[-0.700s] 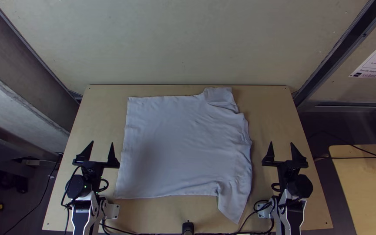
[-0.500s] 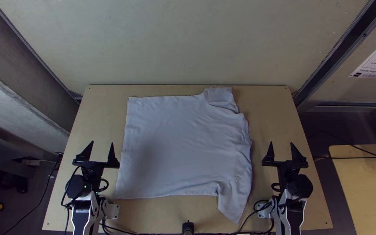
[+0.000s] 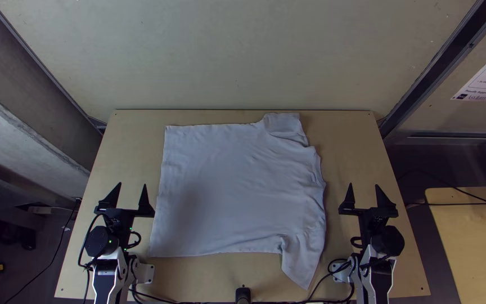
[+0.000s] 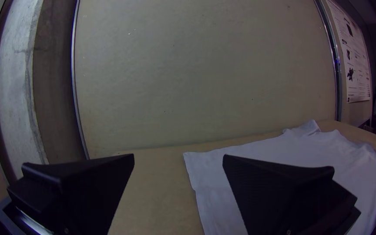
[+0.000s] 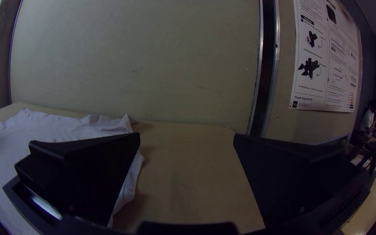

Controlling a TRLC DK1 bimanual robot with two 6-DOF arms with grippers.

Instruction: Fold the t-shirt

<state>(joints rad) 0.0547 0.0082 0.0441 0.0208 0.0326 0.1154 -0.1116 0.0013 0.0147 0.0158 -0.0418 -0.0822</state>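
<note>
While you look down from the top view, one pale wall panel rises behind everything, its foot along the far edge of your surface. That surface is a single light wooden top, narrower at its far edge than at its near one as you see it here.

You have one white t-shirt on it, in the middle, spread out and lying on the wood. Its left border runs nearly straight; the right border is wavy and wrinkled. The far border lies near the surface's far edge. A broad strip of wood gives you room on each side, with a slimmer one along the near side.

Two arms stand at the near side: the left arm at lower left, the right arm at lower right. You have two tools, one per arm. The left tool is open, fingers well spread and nothing between them, just beside the shirt's left border. The right tool is open likewise and empty, a little off the wrinkled border.

Of the two sleeves, the far sleeve sits at the upper right; the near sleeve points down at the near edge, its tip near a black cable.
</note>
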